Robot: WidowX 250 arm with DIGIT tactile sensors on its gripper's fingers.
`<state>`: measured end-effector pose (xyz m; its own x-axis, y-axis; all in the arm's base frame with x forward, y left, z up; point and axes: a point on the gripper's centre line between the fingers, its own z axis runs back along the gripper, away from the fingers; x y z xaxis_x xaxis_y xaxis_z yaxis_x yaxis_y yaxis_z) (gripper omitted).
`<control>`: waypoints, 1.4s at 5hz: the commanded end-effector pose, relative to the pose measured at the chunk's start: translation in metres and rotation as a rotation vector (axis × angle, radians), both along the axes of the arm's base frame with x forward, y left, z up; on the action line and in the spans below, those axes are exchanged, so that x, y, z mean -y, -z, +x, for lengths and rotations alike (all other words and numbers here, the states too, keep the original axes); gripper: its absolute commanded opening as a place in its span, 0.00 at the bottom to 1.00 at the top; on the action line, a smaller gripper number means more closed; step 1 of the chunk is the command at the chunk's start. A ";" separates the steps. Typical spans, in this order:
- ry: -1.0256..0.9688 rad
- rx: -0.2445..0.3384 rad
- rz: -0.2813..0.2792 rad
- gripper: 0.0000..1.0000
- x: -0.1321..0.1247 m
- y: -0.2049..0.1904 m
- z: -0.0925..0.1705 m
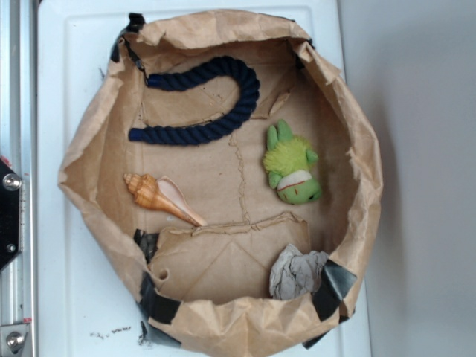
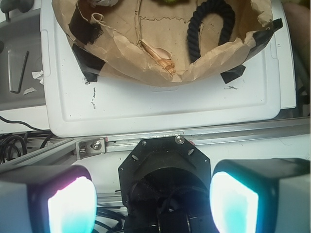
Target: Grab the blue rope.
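The blue rope (image 1: 245, 93) is a thick navy twisted length, bent into a hook shape on the floor of a brown paper bag (image 1: 89, 141) at its upper left. In the wrist view the blue rope (image 2: 194, 34) shows as an arch at the top right, behind the bag's near rim (image 2: 209, 68). My gripper (image 2: 153, 194) is far back from the bag, over the robot's black base (image 2: 165, 165). Its two pale fingers (image 2: 73, 204) stand wide apart with nothing between them. The gripper does not show in the exterior view.
Inside the bag also lie an orange shell (image 1: 160, 197), a green plush toy (image 1: 292, 167) and a crumpled grey lump (image 1: 297, 271). The bag sits on a white board (image 2: 160, 107). An aluminium rail (image 2: 218, 133) runs between board and base.
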<state>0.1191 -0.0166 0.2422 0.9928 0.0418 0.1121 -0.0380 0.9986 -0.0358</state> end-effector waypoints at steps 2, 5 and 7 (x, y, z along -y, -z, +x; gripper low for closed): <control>-0.107 0.101 0.010 1.00 -0.001 0.006 0.050; -0.227 0.352 0.011 1.00 -0.043 0.041 0.138; -0.266 0.320 -0.024 1.00 -0.064 0.067 0.122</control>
